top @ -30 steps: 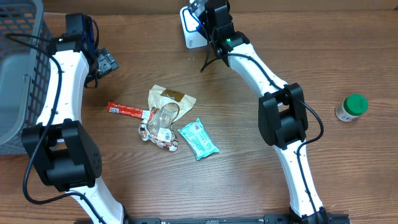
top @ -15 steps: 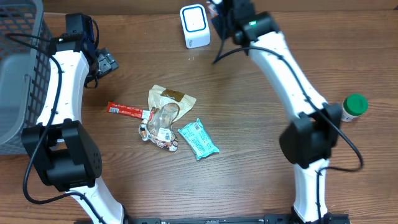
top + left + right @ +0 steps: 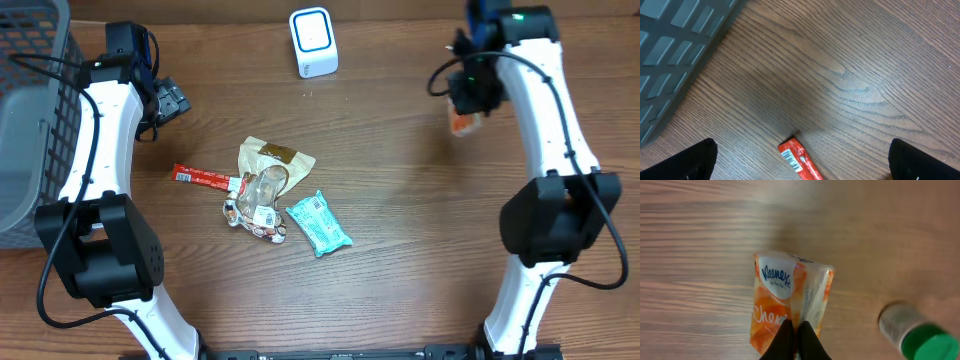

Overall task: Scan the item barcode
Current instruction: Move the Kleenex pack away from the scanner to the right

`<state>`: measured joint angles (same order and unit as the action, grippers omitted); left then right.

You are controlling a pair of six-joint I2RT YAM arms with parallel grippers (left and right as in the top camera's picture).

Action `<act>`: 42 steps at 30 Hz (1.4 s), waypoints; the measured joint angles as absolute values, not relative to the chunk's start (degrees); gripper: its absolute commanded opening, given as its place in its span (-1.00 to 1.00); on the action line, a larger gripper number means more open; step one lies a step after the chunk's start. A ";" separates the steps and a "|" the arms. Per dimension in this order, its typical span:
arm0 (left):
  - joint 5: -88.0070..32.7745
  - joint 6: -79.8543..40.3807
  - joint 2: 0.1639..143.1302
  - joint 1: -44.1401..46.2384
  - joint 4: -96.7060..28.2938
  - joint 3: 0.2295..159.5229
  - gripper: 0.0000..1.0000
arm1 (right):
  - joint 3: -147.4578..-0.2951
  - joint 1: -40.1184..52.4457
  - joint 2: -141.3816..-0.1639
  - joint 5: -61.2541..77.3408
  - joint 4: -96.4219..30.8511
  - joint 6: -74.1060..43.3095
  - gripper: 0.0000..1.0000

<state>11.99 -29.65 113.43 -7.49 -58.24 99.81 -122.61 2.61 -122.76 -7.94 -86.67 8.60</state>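
The left arm (image 3: 92, 150) and the right arm (image 3: 560, 110) were built of smooth white shells joined by bulky black joint housings, thin black cables (image 3: 42, 285) looping beside them. A small green light (image 3: 517, 16) glowed at the right wrist. The left pincer (image 3: 172, 100) was black; the right pincer (image 3: 796, 339) had slim black tapered fingers (image 3: 785, 341)

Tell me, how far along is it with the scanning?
Done, probably: a second ago the right fingers were at the scanner; now, shut on the Kleenex pack, they carry it off rightward. Remaining: the snack pile mid-table lies untouched, and the left fingers hang open near the red bar.
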 measured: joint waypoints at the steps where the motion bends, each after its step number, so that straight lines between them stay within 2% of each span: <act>1: 11.99 -29.65 113.43 -7.49 -58.24 99.81 1.00 | -121.73 1.28 -122.76 -7.86 -86.65 8.10 -0.93; 9: 11.99 -29.65 113.43 -7.49 -58.26 99.81 1.00 | -115.92 -6.85 -122.78 -7.75 -86.59 6.02 -0.92; 12: 11.99 -29.65 113.43 -7.49 -58.26 99.81 1.00 | -114.87 -8.88 -122.78 -7.77 -86.56 6.00 -0.68; 14: 11.99 -29.65 113.43 -7.49 -58.26 99.81 1.00 | -114.76 -9.76 -122.78 -7.81 -86.50 5.98 -0.19; 15: 11.99 -29.65 113.43 -7.49 -58.26 99.81 1.00 | -114.76 -10.02 -122.78 -7.79 -86.48 5.72 -0.01; 18: 11.99 -29.65 113.43 -7.49 -58.26 99.81 0.99 | -114.74 -10.13 -122.78 -7.86 -86.32 5.72 0.11; 23: 11.99 -29.65 113.43 -7.49 -58.26 99.81 1.00 | -114.74 -10.00 -122.78 -6.61 -84.99 4.78 0.11; 31: 11.99 -29.65 113.43 -7.49 -58.26 99.81 0.99 | -114.74 -8.29 -122.78 9.98 -81.36 4.47 0.11; 42: 11.99 -29.65 113.43 -7.49 -58.24 99.81 1.00 | -114.74 8.75 -122.78 17.19 -77.71 4.47 0.11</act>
